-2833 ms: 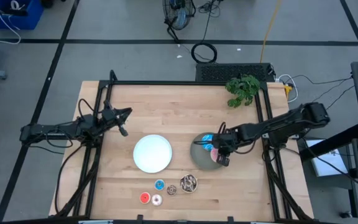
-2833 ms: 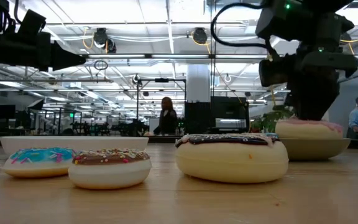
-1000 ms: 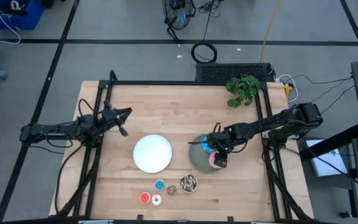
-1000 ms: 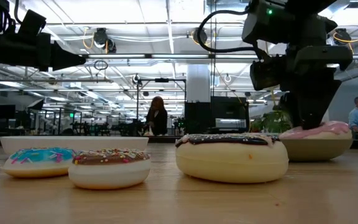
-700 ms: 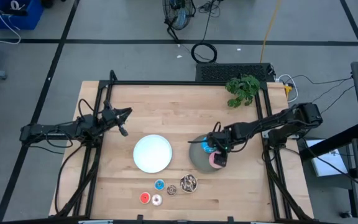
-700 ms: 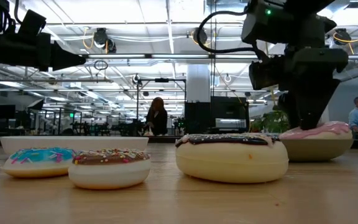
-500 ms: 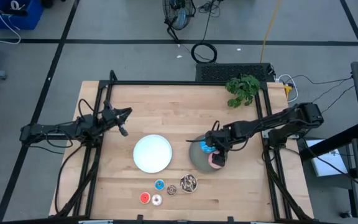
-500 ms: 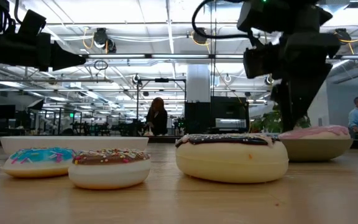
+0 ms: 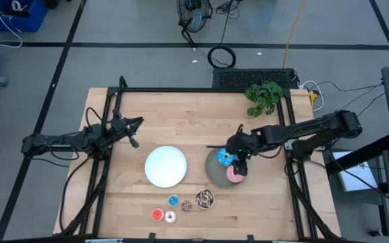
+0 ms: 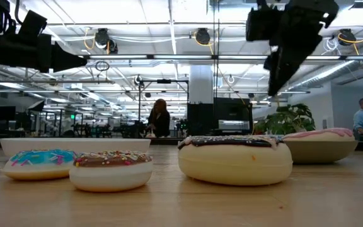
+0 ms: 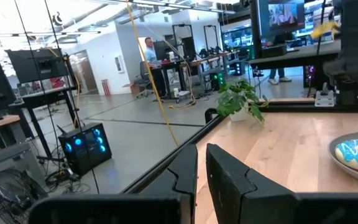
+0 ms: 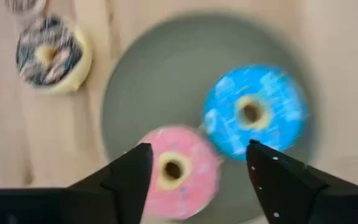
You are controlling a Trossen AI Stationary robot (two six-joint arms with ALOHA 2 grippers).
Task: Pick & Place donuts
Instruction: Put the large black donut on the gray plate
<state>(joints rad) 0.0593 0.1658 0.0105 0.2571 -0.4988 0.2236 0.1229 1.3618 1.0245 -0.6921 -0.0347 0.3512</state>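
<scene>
Nearest my front edge of the table I count four tiny donuts untouched in a loose cluster on the wood: the red one [image 9: 157, 214], the white one [image 9: 170, 217], the small blue one [image 9: 173, 200] and the small brown one [image 9: 186, 206], with the larger brown sprinkled donut [image 9: 205, 198] just beside them. Behind that group the white plate [image 9: 165, 166] holds nothing that I can see. The grey plate [image 9: 213, 169] to its right carries two: the pink donut [image 9: 235, 173] and the blue sprinkled donut [image 9: 224, 158], lying side by side. My right gripper [image 9: 240, 159] hangs above that plate with its jaws wide apart and nothing in them. So I judge two placed, five left. Farther back, my left gripper [image 9: 134, 141] waits over bare wood, jaws nearly together, holding nothing
</scene>
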